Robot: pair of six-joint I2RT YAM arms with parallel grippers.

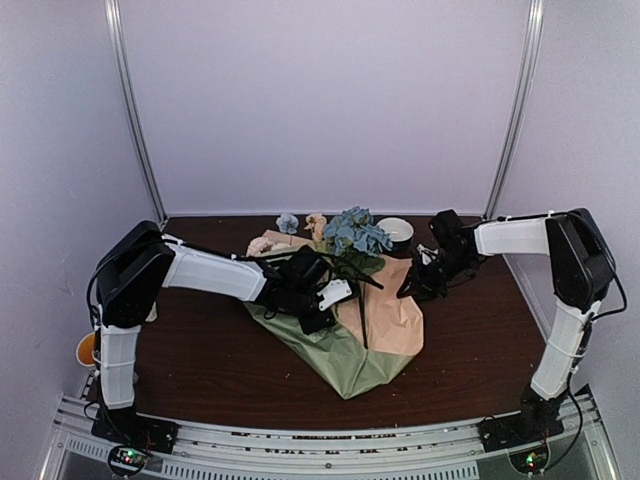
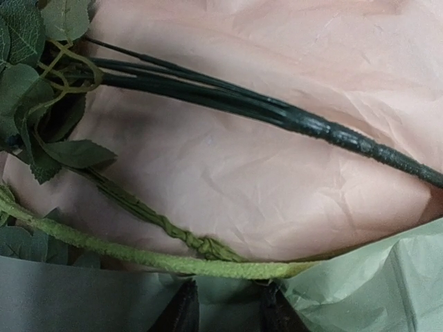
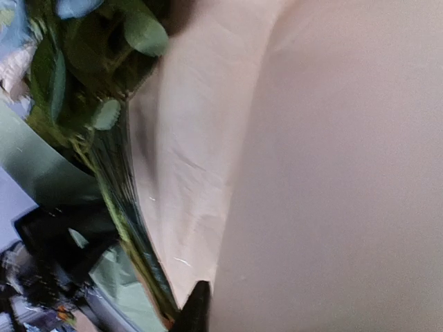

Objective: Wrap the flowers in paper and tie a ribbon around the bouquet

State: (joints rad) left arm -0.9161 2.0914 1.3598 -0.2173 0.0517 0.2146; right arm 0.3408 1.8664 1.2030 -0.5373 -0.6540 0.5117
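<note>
Matt, crinkled paper (image 2: 277, 173) on a dark wood table (image 1: 200, 360)
Ribbed, slightly glossy plastic stems (image 2: 332, 128); matt, cloth-like leaves (image 2: 76, 153); table smooth, faint sheen.

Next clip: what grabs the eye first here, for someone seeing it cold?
The paper, peach face up with a sage-green fold along its near left side, lies mid-table under the flowers, blue blooms toward the far edge and dark stems running down the sheet. The left gripper sits at the green fold, the right gripper at the sheet's right edge.
</note>
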